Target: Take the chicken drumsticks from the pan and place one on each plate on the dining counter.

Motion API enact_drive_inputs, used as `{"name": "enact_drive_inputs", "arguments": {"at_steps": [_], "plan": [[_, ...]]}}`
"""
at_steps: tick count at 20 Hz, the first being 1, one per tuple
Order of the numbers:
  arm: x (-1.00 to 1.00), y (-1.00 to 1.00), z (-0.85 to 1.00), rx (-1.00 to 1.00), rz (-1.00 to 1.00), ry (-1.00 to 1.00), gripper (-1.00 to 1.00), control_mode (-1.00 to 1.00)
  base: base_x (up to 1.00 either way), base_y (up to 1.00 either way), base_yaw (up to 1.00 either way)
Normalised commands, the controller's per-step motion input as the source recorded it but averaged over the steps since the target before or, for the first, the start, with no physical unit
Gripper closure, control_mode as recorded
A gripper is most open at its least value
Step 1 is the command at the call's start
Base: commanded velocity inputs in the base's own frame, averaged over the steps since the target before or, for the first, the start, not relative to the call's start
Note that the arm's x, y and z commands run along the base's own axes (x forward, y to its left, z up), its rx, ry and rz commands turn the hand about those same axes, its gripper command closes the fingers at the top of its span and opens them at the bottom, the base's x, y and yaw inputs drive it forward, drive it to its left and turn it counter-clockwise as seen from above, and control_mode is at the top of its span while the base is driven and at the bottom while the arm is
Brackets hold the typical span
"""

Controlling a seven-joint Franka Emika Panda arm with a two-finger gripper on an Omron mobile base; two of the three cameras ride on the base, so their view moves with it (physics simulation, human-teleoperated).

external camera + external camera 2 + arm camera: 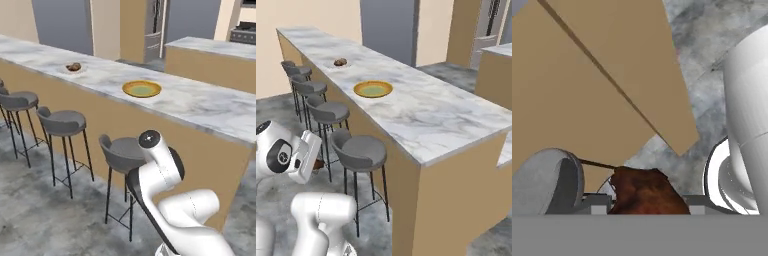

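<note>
1. My end effector is closed on a chicken drumstick, which sits right between my finger tips in the hand view; in the right base view a bit of brown shows just below my hand.
2. The table stands above and ahead of my end effector, with its tan wooden front close by.
3. The mustard-yellow plate lies on the table, higher than my end effector and well apart from it, with nothing on it.
4. Farther along the table, the white-grey plate carries the other drumstick.
5. A grey bar stool stands just beside my end effector, between it and the table front; more stools line the table beyond.
</note>
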Motion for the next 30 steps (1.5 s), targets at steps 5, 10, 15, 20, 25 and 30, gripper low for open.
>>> {"name": "enact_drive_inputs", "arguments": {"at_steps": [5,10,15,20,25,30], "plan": [[0.0,0.0,0.0,0.0,0.0,0.0,1.0,1.0,0.79,0.85,-0.46],[0.0,0.0,0.0,0.0,0.0,0.0,1.0,1.0,0.64,0.7,-0.45],[0.0,0.04,0.0,-0.01,-0.08,-0.03,1.0,-1.0,0.28,0.41,-0.36],[-0.01,0.03,0.51,-0.01,-0.29,-0.15,1.0,-1.0,0.0,0.0,0.0],[-0.01,-0.16,0.98,0.02,-0.17,-0.1,1.0,-1.0,0.0,0.0,0.0],[0.0,-0.66,1.0,0.18,-0.03,0.01,1.0,-1.0,0.0,0.0,0.0]]}}
